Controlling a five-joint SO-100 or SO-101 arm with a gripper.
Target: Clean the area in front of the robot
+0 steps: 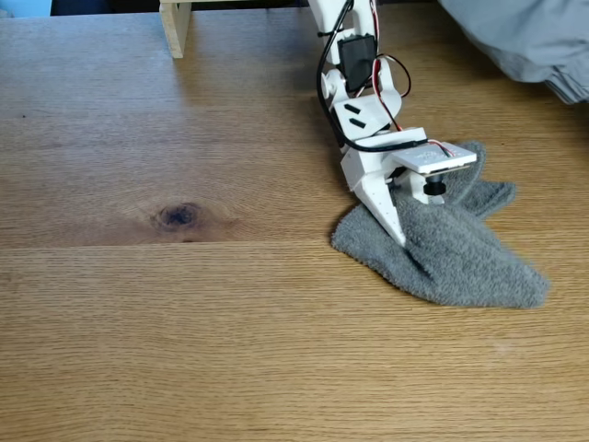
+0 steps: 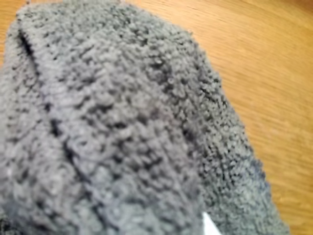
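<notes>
In the fixed view the robot (image 1: 361, 87) angles down from twelve o'clock, fingers (image 1: 401, 232) pressed into the grey cloth (image 1: 460, 253), their opening hidden, presumably pinning it for wiping; the counter (image 1: 184, 304) extends toward nine o'clock.
</notes>
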